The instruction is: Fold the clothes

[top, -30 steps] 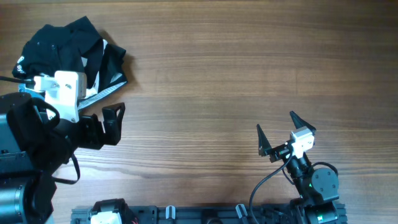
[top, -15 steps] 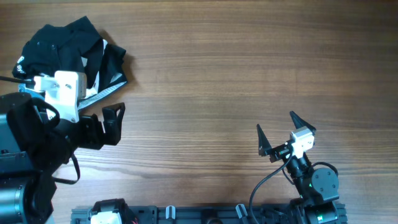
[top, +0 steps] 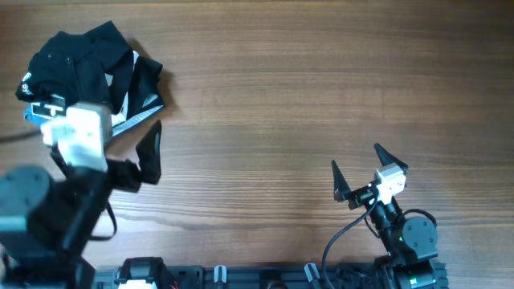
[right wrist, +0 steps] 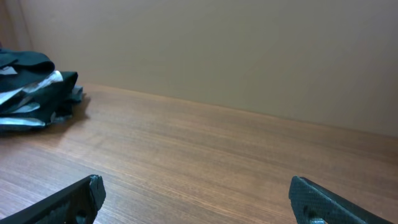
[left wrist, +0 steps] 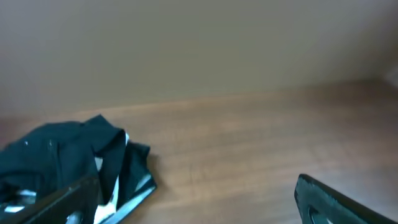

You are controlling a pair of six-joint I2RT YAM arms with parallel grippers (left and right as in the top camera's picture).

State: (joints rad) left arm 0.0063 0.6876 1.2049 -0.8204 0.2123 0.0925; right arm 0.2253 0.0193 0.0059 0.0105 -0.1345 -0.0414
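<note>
Stretching wide before me is a brown wooden surface [top: 321, 96]. A crumpled black T-shirt [top: 76, 60] sits heaped at the surface's far left corner, with white striped cloth [top: 132, 118] showing at its edge. My left hand [left wrist: 198, 183] hovers over the surface's left side, fingers spread and empty. My right hand [top: 356, 156], over the surface's near right part, is spread and empty too.

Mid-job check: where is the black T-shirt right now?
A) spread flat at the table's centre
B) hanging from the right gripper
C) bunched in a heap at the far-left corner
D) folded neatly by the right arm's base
C: the black T-shirt lies crumpled in a heap at the far-left corner of the table; the right gripper is open and empty.
</note>
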